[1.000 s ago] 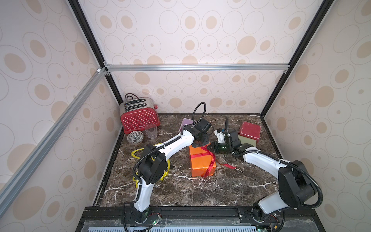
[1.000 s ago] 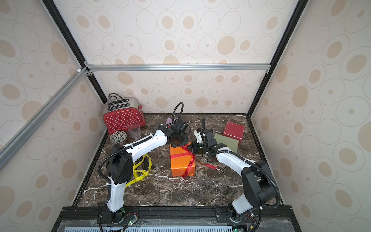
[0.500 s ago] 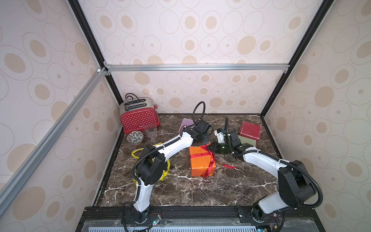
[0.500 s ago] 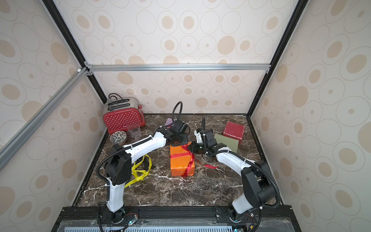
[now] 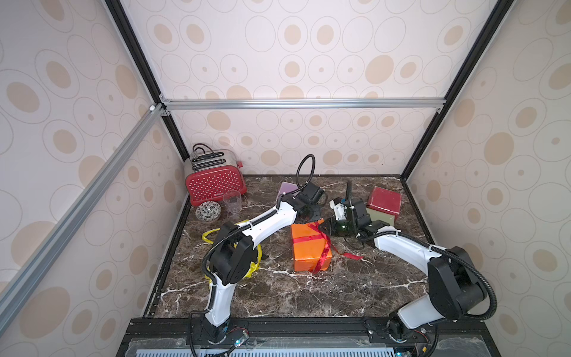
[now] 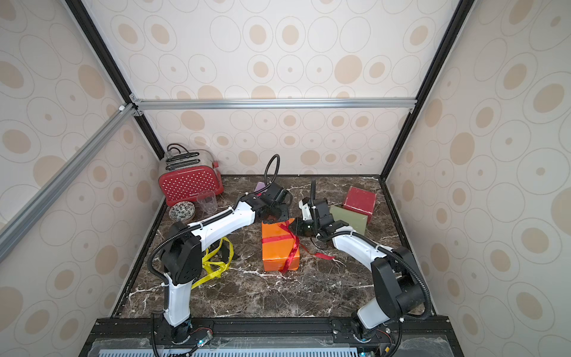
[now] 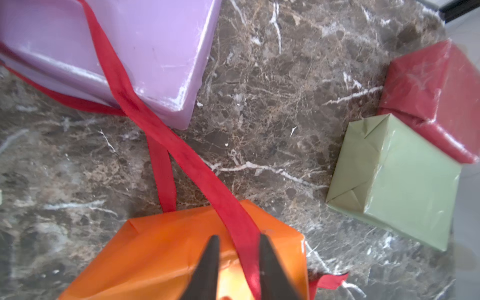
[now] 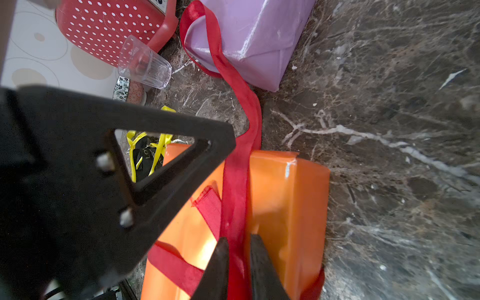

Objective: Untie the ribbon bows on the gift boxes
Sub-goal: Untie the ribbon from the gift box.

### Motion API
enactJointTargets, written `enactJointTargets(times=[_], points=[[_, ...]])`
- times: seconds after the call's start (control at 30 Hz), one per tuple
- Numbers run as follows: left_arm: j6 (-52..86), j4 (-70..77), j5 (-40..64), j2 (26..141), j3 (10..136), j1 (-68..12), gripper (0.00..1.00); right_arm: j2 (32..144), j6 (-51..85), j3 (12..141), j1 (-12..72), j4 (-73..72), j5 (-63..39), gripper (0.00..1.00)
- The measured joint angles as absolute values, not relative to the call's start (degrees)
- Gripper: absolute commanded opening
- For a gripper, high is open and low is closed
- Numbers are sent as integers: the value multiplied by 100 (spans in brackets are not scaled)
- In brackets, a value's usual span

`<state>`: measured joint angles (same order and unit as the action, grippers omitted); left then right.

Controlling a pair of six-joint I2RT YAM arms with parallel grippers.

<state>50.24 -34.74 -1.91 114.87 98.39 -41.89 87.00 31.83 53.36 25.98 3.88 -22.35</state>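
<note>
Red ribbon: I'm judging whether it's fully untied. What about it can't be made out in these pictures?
- Crossing of the red ribbon on the orange box: too small in both top views to tell whether knotted; in the right wrist view the right gripper and the picture's edge cover it.
- Its far end: runs over the lilac box and off the left wrist picture's edge.
- Its run beneath the orange box: hidden by the box.

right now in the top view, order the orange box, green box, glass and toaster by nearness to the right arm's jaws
1. Orange box, right at them, mid-table.
2. Green box, just behind, toward the right wall.
3. Glass, far left.
4. Toaster, back left corner.
</note>
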Motion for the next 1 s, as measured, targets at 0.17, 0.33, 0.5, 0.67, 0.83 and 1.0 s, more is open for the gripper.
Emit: enactJointTargets(times=[0.17, 0.33, 0.5, 0.67, 0.83, 1.0], points=[[5024, -3728, -137, 11487, 9944, -4215, 43, 8700, 3183, 5336, 2598, 390, -2250, 19], [5022, -3999, -45, 11585, 10184, -4224, 38, 8700, 3183, 5336, 2598, 390, -2248, 19], [4995, -4132, 91, 11937, 10619, -4228, 35, 8702, 3183, 5336, 2598, 388, -2248, 19], [4873, -4202, 117, 12274, 10925, -4219, 27, 8702, 3183, 5336, 2598, 390, -2255, 19], [4810, -4204, 106, 12317, 10930, -4193, 9, 8702, 3181, 5336, 2598, 392, -2257, 20], [4807, -4187, 95, 12324, 10927, -4187, 0, 8702, 3181, 5336, 2598, 388, -2272, 20]])
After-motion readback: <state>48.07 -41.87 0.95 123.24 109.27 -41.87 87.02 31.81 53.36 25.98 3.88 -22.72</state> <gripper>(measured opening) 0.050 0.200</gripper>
